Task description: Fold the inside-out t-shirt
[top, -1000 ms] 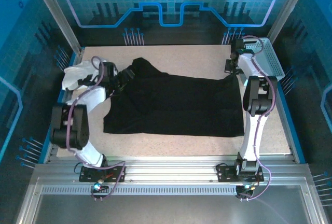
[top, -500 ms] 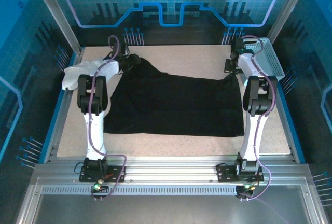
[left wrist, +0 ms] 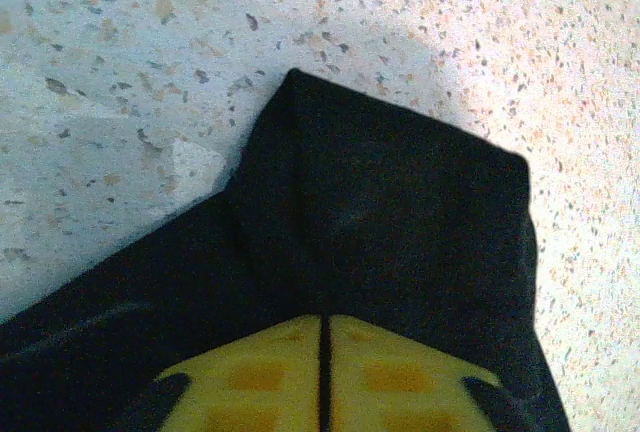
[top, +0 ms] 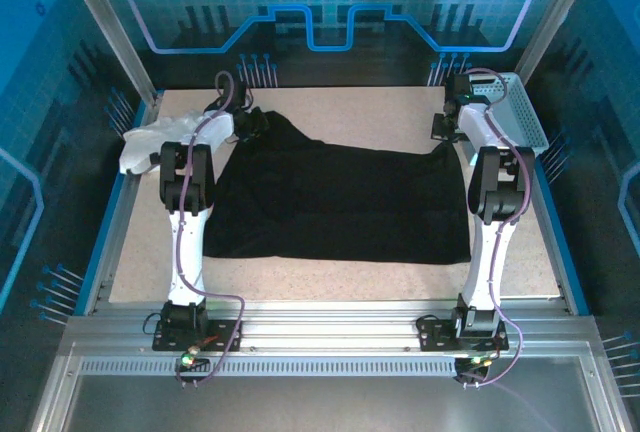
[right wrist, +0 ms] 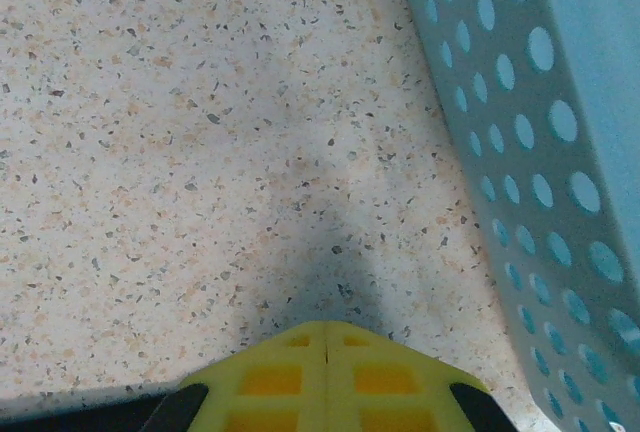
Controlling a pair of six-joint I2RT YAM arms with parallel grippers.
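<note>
Black soft cloth covers most of the work surface: the large black short-sleeved cloth t-shirt (top: 340, 202) is spread flat across the middle of the speckled beige table (top: 340, 102), with a bunched sleeve at its far-left corner. The left gripper (left wrist: 322, 337) is set on that sleeve. In the left wrist view its yellow fingers (left wrist: 250, 377) are pressed together with black fabric around and ahead of them, so a fold of the sleeve is judged to be pinched between them. A hold at this corner is probably meant to let the sleeve be lifted and carried over the body of the shirt. Since the cloth is limp, it can be expected to drape and drag rather than keep its shape.

The right gripper (right wrist: 328, 344) is held near the shirt's far-right corner. Its fingers are closed on each other over bare table and nothing is seen between them. A sliver of black cloth is caught at the lower-left edge of the right wrist view.

Just beside it, the pale blue perforated plastic basket (top: 522, 112) is set at the table's far-right corner. Nothing can be made out inside it. The crumpled white plastic bag (top: 140, 147) is laid at the far-left edge of the table, outside any container.
</note>
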